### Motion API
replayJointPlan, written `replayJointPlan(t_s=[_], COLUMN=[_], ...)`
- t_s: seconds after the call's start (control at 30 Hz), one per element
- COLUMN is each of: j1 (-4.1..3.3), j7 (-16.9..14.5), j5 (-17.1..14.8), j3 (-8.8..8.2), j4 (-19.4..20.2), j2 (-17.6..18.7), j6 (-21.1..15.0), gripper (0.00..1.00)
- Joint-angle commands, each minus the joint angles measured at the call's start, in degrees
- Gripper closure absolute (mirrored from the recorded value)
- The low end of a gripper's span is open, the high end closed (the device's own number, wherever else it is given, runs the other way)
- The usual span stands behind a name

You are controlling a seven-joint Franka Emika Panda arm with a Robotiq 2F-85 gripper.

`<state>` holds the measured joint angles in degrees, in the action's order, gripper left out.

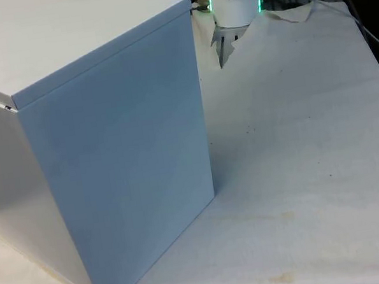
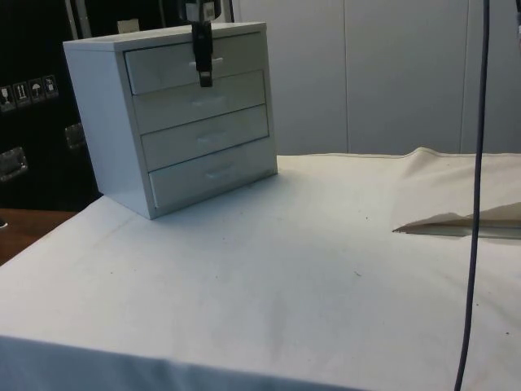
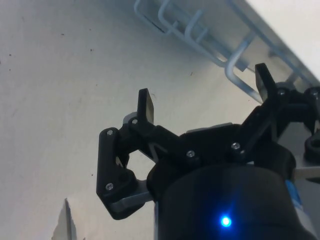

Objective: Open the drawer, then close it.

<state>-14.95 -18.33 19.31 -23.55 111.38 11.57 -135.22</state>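
White-clothed table (image 2: 269,277); white chest of drawers (image 2: 175,114) stands on it; cloth rumpled.

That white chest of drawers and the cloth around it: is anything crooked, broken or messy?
The chest of drawers looks sound, but the top drawer sits slightly ajar. The other untidy thing is the white cloth, rucked into a raised fold near the side view's right edge. The gripper hangs before the top drawer, jaws open.

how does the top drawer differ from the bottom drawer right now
The gripper hangs in front of the top drawer, by its handle; nothing is near the bottom drawer. The top drawer sits just under the chest's lid, the bottom drawer just above the cloth. Both are white and carry a small handle; the top one is slightly ajar, the bottom one shut.
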Motion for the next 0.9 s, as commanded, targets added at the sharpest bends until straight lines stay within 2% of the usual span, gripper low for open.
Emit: replayJointPlan(t_s=[0.0,0.37,0.4,0.43,0.5,0.53,0.8,0.83,0.87], j1=[0.06,0.0,0.0,-0.06,0.0,-0.06,-0.17,0.0,-0.17], j7=[-0.1,0.1,0.2,0.2,0.1,0.2,0.5,0.1,0.5], j5=[0.0,-0.1,-0.1,-0.1,0.0,-0.1,0.5,0.7,0.5], j3=[-0.06,-0.06,-0.06,-0.11,-0.29,-0.17,-0.34,-0.57,-0.34], j4=[0.0,0.2,0.2,0.1,-0.3,0.1,0.0,-0.7,0.0], j2=[0.0,0.5,0.5,0.5,0.5,0.6,0.6,0.3,0.6], j6=[-0.2,-0.3,-0.4,-0.5,-0.1,-0.5,-0.7,-0.1,-0.7], gripper=[0.0,0.0,0.06,0.16,0.27,0.27,0.68,0.74,0.74])
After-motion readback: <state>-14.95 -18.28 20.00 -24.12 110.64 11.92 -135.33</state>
